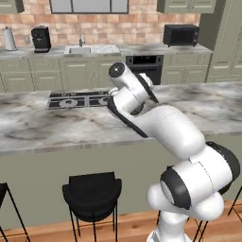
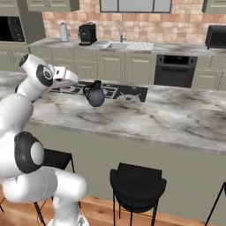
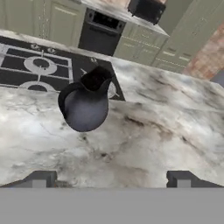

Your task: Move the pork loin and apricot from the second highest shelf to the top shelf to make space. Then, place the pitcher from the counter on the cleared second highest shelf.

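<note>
Standing upright at the cooktop's (image 3: 39,65) near edge, the pitcher (image 3: 85,105) rests on the marbled surface (image 3: 144,144). Wide open and empty, the gripper (image 3: 111,179) hovers short of it; fetching the pitcher looks in hand, calling for an advance before closing

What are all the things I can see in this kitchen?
pitcher: one, dark grey, standing on the counter at the cooktop's edge
counter: one, grey-white marble
cooktop: one, black, set in the counter
stools: black, in front of the counter
oven: one, black, back wall
sink: one, pale, back wall
coffee machine: one, black, beside the sink
microwave: one, black, back wall
arm: one, white
gripper: one, jaws open, short of the pitcher
</note>
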Tool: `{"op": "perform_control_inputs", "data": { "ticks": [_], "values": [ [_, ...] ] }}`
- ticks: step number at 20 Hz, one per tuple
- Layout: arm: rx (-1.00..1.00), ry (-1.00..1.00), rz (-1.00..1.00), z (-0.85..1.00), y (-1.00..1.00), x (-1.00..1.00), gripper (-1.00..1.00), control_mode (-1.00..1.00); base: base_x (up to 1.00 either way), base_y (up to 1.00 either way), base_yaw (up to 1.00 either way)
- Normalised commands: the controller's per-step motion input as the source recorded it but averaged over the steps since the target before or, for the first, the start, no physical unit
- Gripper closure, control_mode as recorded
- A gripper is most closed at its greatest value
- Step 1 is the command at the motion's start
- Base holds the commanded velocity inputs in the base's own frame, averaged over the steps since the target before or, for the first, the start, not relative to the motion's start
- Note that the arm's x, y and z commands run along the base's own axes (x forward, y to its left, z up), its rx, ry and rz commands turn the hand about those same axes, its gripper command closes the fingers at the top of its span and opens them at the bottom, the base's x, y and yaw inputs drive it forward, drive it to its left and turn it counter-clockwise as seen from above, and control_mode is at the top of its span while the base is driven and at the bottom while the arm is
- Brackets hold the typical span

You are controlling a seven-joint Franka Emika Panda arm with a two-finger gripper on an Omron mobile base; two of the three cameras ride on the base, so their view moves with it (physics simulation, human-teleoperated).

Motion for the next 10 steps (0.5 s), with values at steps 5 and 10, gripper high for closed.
{"op": "perform_control_inputs", "data": {
  "ticks": [5,10],
  "values": [
    [0.13,0.02,-0.38,-0.27,0.0,0.52,-1.0,-1.0,0.0,0.0,0.0],
    [0.26,0.06,-0.12,-0.02,-0.01,0.51,-1.0,-1.0,0.0,0.0,0.0]
  ]
}}
